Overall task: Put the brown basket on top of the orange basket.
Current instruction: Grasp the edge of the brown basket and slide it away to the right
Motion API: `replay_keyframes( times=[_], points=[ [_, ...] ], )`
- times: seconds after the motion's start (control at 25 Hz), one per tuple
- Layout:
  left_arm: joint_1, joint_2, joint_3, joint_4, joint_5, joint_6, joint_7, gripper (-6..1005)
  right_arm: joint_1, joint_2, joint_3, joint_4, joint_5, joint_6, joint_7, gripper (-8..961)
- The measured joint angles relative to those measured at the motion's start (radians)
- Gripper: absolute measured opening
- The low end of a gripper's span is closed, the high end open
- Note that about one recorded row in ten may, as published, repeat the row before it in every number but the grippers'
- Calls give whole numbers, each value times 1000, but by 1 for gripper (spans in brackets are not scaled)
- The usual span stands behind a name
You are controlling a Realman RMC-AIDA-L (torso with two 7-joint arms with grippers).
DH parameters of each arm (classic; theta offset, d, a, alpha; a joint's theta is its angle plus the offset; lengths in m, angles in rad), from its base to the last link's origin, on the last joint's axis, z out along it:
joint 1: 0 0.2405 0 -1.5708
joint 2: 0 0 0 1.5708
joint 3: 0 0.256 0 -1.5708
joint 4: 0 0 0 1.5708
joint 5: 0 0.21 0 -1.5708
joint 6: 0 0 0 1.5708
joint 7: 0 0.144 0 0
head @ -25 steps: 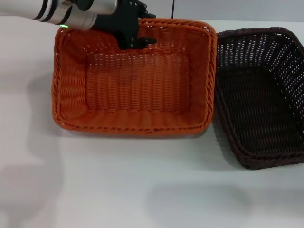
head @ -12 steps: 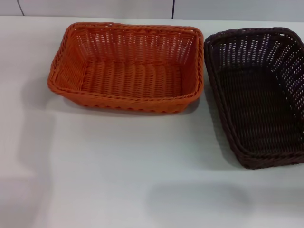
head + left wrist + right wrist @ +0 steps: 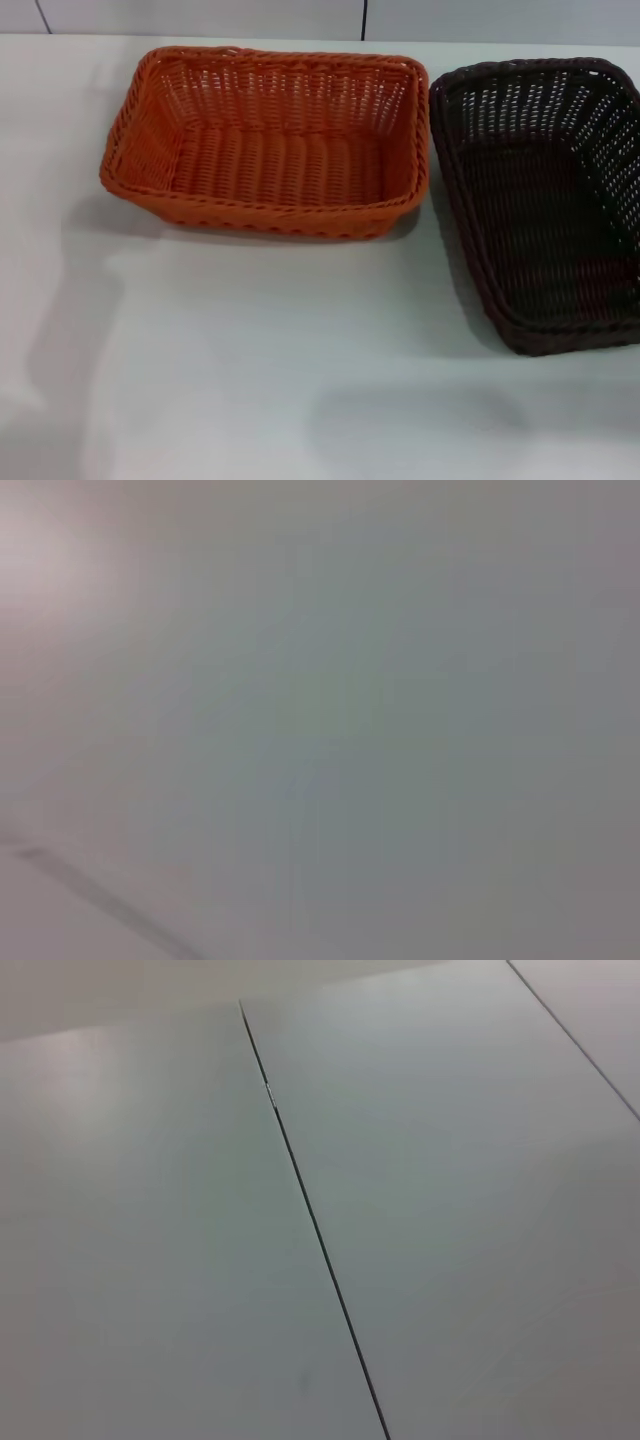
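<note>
Brown basket (image 3: 545, 200): rectangular, very dark woven body, braided rim, sloping open-weave sides; stands upright and empty on the right of the table (image 3: 250, 380), its right side cut off by the edge of the head view. Long axis runs near to far, so its short ends face the robot and the far wall

Orange basket (image 3: 268, 140): same build and apparent size, bright orange, upright and empty, left of centre toward the far side. Long axis runs left to right, so the two baskets lie crosswise to each other. Its right rim sits just beside the brown basket's left rim at the far corner; whether they touch cannot be told

Table: pale, plain, bearing both baskets

Left gripper, right gripper: neither in view; the wrist views show only pale panelled surfaces and no fingers, so how far either pair of jaws stands open, and whether they hold anything, cannot be told

Judgement: nothing is stacked yet. The brown basket lies on the right arm's side, so that arm looks the nearer; the basket probably needs a quarter turn to seat squarely on the orange one
</note>
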Motion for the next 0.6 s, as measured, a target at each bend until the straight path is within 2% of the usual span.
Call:
replay_keyframes(
  times=[0.04,0.08,0.2,0.24,0.28,0.32,0.4,0.44,0.48,0.52,0.6],
  points=[
    [22,-2,27,-38,106,143,-121,629,4,-1,1,1,0,2,0,713],
    [30,-4,40,-77,156,233,-204,629,7,-1,0,1,0,4,0,713],
    [59,-6,63,-170,233,469,-468,629,11,-1,-1,2,0,6,-1,713],
    [106,-5,80,-195,263,569,-706,629,11,-2,-4,1,0,3,-1,713],
    [106,-5,80,-195,263,569,-706,629,11,-2,-4,1,0,3,-1,713],
    [128,-4,87,-198,278,585,-805,629,11,-2,-5,2,-2,-1,-1,714],
    [191,0,97,-208,329,601,-1087,629,9,-3,-5,2,-22,-23,-4,714],
    [240,3,92,-238,396,608,-1316,629,9,-3,-5,1,-42,-40,-5,714],
    [240,3,92,-238,396,608,-1316,629,9,-3,-5,2,-60,-56,-6,714],
    [263,3,84,-274,436,621,-1448,629,11,-3,-6,3,-94,-87,-8,714],
    [284,3,77,-337,471,652,-1581,629,13,-3,-6,0,-147,-144,-9,714]
  ],
)
